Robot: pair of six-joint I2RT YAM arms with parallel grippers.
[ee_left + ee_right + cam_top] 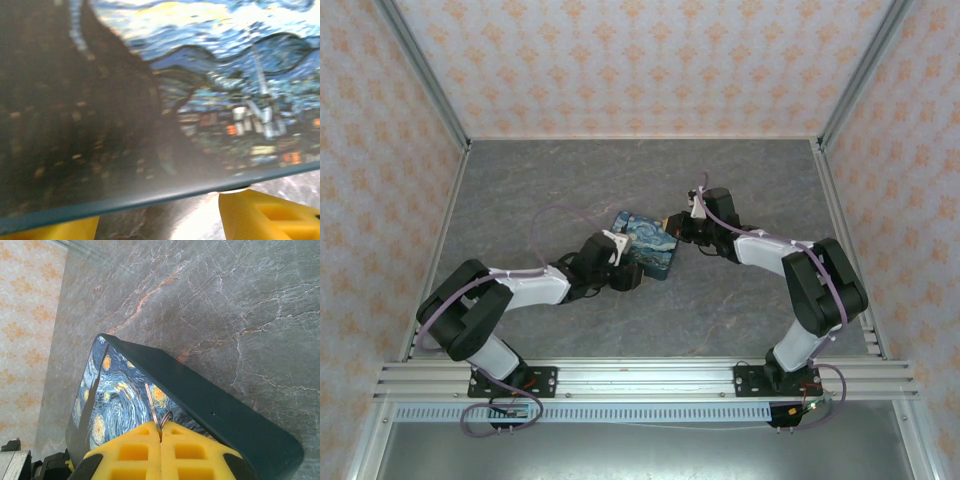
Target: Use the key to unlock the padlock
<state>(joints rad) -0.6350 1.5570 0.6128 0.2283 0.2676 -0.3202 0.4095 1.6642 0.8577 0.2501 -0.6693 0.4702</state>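
On the grey marbled table [750,190], the key [150,402] is pinched in the right gripper [160,432] at two o'clock of the painted box [647,245], while the left gripper [157,220] is held spread at its eight o'clock

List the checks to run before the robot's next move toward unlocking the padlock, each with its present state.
1. The key held in the shut right hand: ok.
2. The key reaching out over the box: ok.
3. The box clamped by the left hand: not ok, its jaws stand apart.
4. The padlock located: cannot tell.
5. The key lined up with the padlock: cannot tell.
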